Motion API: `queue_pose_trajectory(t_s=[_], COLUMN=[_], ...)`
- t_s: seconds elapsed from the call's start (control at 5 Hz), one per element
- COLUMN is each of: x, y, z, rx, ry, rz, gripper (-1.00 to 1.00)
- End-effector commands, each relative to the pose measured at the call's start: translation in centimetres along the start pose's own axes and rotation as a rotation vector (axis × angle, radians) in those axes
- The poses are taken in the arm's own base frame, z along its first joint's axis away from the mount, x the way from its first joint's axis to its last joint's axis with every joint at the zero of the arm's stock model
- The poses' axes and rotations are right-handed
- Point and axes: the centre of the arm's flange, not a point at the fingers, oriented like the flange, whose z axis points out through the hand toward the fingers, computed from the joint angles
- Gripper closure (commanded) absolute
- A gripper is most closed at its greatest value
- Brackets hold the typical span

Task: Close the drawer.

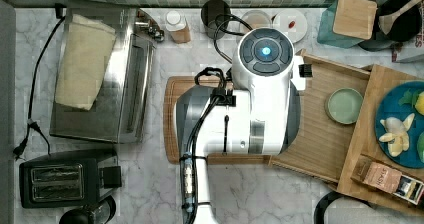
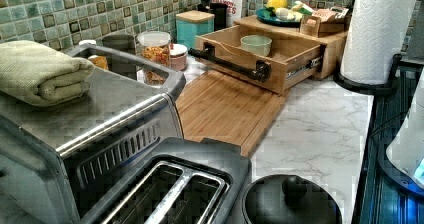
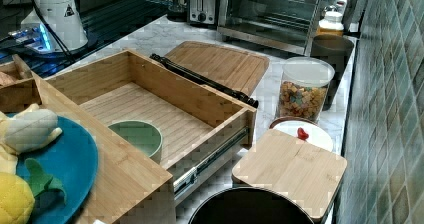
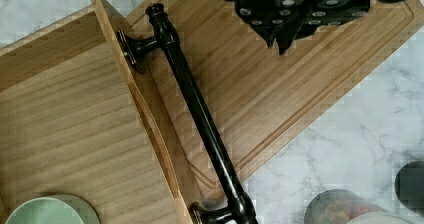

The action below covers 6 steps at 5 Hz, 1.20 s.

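Jaws' state unclear above cutting board (image 4: pixel 280 84); green bowl (image 3: pixel 136 137) sits inside open drawer (image 3: pixel 150 104).

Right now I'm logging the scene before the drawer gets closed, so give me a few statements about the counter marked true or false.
1. The light-wood drawer with a black bar handle is pulled out. True.
2. A pale green bowl sits inside the drawer. True.
3. The drawer is empty. False: it holds the green bowl.
4. The grooved bamboo cutting board lies on the marble counter in front of the drawer's handle. True.
5. The blue plate rests inside the drawer. False: it sits on the wooden shelf top above the drawer.
6. The robot's fingers grip the handle. False: in the wrist view the gripper hangs over the cutting board, apart from the handle.
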Motion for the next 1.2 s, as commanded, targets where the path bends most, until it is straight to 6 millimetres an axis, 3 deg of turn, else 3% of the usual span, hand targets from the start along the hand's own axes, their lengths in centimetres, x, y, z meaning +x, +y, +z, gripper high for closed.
queue_pose_trajectory(t_s=[0.2,0.4,0.6,1.2], x=[0.1,0.1,0.4,1.5], y=[0.0,0.0,-0.7,-5.9], z=[0.2,0.2,1.9,6.8], rx=[-0.005,-0.005,0.001,-0.031], ry=[-0.001,-0.001,0.014,0.033], rz=[-0.001,-0.001,-0.065,-0.292], gripper=[1.0,1.0,1.0,1.0])
